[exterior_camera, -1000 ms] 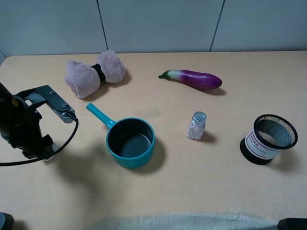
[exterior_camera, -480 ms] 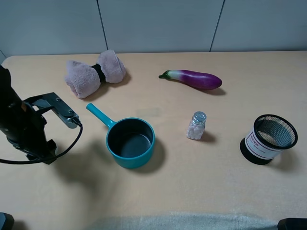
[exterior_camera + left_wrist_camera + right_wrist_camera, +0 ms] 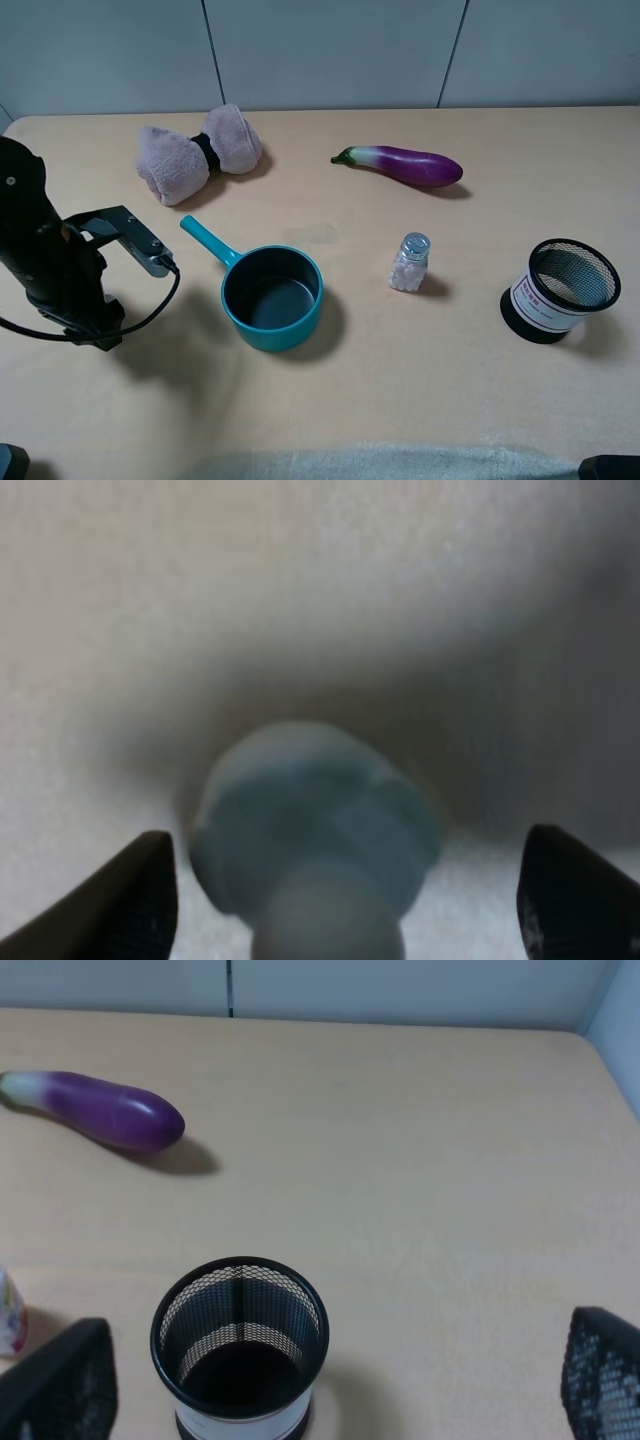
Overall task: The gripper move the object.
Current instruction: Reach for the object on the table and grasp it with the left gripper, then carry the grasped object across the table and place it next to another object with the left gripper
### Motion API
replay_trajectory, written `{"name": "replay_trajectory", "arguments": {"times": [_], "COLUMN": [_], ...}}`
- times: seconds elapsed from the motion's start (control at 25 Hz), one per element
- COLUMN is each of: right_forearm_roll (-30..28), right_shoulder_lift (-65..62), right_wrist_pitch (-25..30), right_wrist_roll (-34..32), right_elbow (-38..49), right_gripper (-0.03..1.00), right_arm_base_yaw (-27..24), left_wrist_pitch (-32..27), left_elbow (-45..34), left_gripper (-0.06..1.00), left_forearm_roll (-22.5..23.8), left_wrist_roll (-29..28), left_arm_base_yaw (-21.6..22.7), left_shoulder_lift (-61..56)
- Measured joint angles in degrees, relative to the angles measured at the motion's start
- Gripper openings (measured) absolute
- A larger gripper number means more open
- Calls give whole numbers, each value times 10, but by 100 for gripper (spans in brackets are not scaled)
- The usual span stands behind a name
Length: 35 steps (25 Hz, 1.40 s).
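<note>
Centrally, rounded blue-green duck, flanked by left gripper, black wedge fingers

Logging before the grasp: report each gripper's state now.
Left gripper: open, fingers either side of the duck, not touching it.
Right gripper: open, holding nothing.

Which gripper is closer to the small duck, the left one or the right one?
Left. The left gripper has its open fingers on both sides of the duck; the right gripper is far away, facing the mesh cup.
</note>
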<state>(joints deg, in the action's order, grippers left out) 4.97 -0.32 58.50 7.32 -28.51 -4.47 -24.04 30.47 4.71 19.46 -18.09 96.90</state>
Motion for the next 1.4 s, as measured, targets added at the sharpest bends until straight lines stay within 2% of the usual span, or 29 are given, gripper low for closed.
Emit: {"name": "replay_trajectory", "arguments": {"times": [0.2, 0.64, 0.8, 1.04, 1.4], "right_forearm_roll": [0, 0, 0, 0, 0], "right_shoulder_lift": [0, 0, 0, 0, 0], "right_wrist_pitch": [0, 1, 1, 1, 1], "right_wrist_roll": [0, 0, 0, 0, 0], "right_elbow": [0, 0, 0, 0, 0], "right_gripper": [67, 67, 67, 67, 67], "right_arm_base_yaw": [0, 0, 0, 0, 0], "left_wrist_pitch": [21, 6, 7, 7, -1], "left_elbow": [1, 21, 22, 22, 30], "left_gripper": [70, 68, 65, 51, 49], "left_forearm_roll": [0, 0, 0, 0, 0], "left_wrist_roll": [-2, -8, -8, -10, -20], "left_arm_base_yaw": [0, 0, 0, 0, 0], "left_shoulder_lift": [21, 41, 41, 41, 43]}}
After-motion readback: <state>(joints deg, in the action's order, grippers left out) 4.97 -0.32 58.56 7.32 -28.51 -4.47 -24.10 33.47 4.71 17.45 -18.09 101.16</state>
